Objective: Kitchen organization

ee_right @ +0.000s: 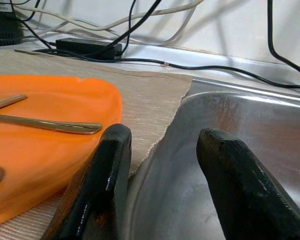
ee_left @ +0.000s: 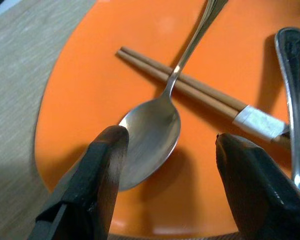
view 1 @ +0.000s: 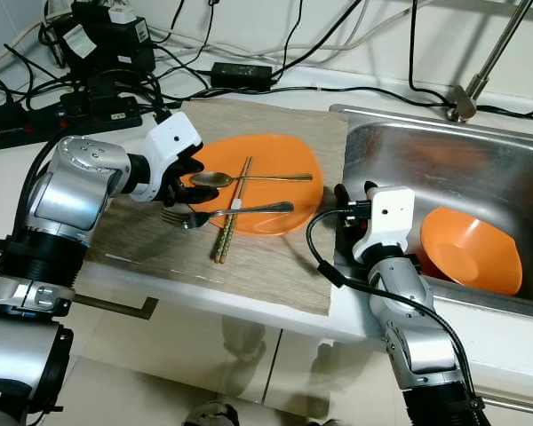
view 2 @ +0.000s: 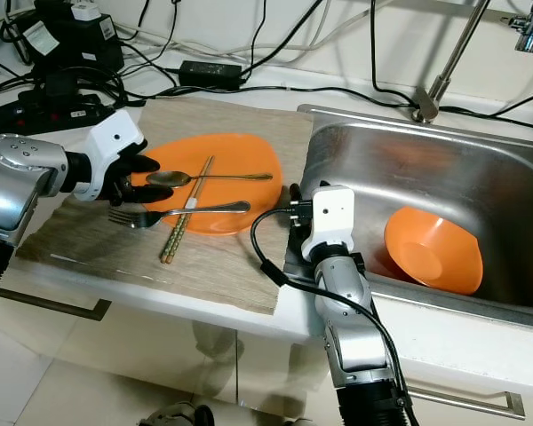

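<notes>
The orange plate (view 1: 266, 169) lies on a woven mat (view 1: 275, 257) on the tabletop (view 1: 9, 177), and we see a spoon (view 1: 215, 178), a fork (view 1: 204, 216) and a pair of chopsticks (view 1: 233, 209) resting across it, the chopsticks and the fork's tines reaching past the plate's near rim onto the mat. At the plate's left rim we find our left gripper (ee_left: 167, 165), its fingers (ee_left: 97, 175) spread wide on either side of the spoon's bowl without closing on it. Left of that arm the tabletop is crowded with a power strip (view 1: 53, 115) and cables (view 1: 275, 71). The mat's right edge meets the rim of the steel sink (view 1: 444, 169). Our right gripper (ee_right: 162, 170) hovers over that rim, fingers open and holding nothing, just right of the plate. Further right, an orange bowl (view 1: 471, 250) sits tilted in the basin with bare steel around it.
</notes>
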`<state>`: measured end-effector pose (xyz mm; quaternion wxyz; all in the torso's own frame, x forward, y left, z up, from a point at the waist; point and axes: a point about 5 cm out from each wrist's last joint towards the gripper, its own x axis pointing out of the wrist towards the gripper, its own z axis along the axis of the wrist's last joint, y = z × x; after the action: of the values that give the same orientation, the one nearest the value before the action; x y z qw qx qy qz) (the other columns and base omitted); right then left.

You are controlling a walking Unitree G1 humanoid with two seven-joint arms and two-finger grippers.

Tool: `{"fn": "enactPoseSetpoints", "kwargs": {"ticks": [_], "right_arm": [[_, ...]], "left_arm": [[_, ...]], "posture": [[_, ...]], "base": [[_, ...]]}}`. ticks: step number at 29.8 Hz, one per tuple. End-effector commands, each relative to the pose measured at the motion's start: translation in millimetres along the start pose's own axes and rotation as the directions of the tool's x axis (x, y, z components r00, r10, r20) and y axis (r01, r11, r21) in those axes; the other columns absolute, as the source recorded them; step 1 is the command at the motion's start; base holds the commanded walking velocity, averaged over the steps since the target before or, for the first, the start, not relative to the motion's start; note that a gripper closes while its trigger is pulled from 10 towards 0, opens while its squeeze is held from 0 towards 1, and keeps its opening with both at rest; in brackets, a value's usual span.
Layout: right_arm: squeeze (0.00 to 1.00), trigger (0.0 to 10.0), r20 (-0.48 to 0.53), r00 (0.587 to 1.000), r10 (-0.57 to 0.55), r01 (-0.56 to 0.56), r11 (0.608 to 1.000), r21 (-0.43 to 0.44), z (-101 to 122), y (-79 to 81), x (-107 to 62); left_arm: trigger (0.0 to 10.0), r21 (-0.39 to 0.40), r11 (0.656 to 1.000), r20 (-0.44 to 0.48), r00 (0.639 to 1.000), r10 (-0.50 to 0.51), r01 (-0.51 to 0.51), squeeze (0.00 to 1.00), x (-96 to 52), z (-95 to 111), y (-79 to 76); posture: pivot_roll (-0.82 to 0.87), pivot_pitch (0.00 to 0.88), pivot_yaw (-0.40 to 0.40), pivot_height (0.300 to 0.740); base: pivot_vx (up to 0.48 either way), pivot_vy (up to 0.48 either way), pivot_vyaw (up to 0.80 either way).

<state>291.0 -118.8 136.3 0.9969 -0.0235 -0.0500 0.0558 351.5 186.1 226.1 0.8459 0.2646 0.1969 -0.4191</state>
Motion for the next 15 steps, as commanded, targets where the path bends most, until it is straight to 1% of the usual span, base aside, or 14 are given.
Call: {"fn": "enactPoseSetpoints", "kwargs": {"ticks": [1, 6, 8, 15], "right_arm": [[0.00, 10.0, 0.005, 1.000, -0.001, 0.001, 1.000, -0.001, 0.2, 0.2, 0.3], [0.00, 10.0, 0.006, 1.000, -0.001, 0.001, 1.000, -0.001, 0.4, 0.1, 0.4], [0.00, 10.0, 0.007, 1.000, -0.002, 0.002, 1.000, -0.002, 0.7, -0.5, 0.8], [0.00, 10.0, 0.007, 1.000, -0.005, 0.005, 1.000, -0.004, 1.2, -1.3, 0.7]], "left_arm": [[10.0, 0.018, 1.000, -0.005, 1.000, -0.011, 0.012, 0.00, 0.7, 1.3, -2.3], [10.0, 0.031, 1.000, -0.014, 1.000, -0.004, 0.004, 0.00, 5.0, -0.3, -2.2], [10.0, 0.050, 0.999, -0.014, 1.000, -0.007, 0.008, 0.00, 11.1, 0.2, -4.7], [10.0, 0.067, 0.998, -0.019, 1.000, -0.021, 0.022, 0.00, 20.2, 0.9, -8.4]], "posture": [[0.08, 0.034, -0.015, 0.740], [0.08, 0.035, -0.016, 0.740], [0.07, 0.036, -0.019, 0.740], [0.07, 0.038, -0.019, 0.740]], "base": [[0.000, 0.000, 0.00], [0.000, 0.000, 0.00], [0.000, 0.000, 0.00], [0.000, 0.000, 0.00]]}}
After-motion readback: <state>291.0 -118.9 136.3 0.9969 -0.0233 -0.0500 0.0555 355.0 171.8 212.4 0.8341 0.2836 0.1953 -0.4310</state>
